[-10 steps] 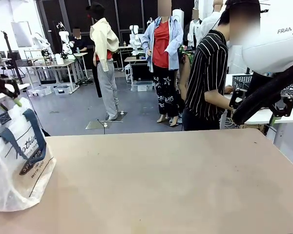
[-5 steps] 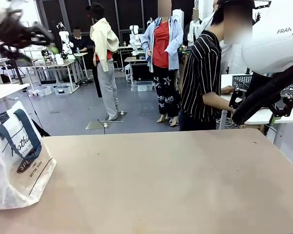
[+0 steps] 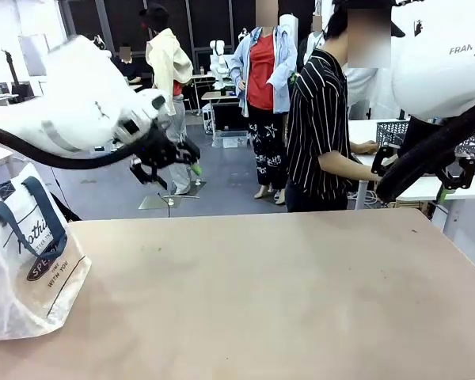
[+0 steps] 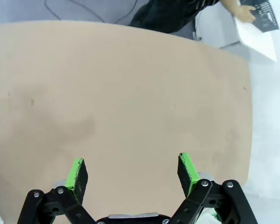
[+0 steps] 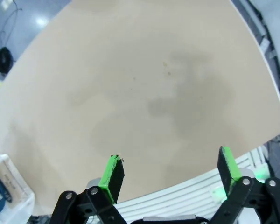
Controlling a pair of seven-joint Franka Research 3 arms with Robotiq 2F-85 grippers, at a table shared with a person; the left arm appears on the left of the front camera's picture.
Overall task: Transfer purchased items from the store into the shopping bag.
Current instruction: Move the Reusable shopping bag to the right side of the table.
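So on our side the left gripper [image 4: 133, 171] is up in the air over the tan table [image 3: 285, 293], green pads spread wide with nothing between them. The right gripper [image 5: 170, 170] is the same deal, fingers wide apart and empty, hanging above the table's near edge. The shopping bag [image 3: 28, 257] sits on the table's left end, slumped a bit, navy handles and round logo facing us. The person [image 3: 321, 127] in the striped shirt stands at the far side, one hand on the dark lattice basket [image 3: 435, 142] on the white table behind.
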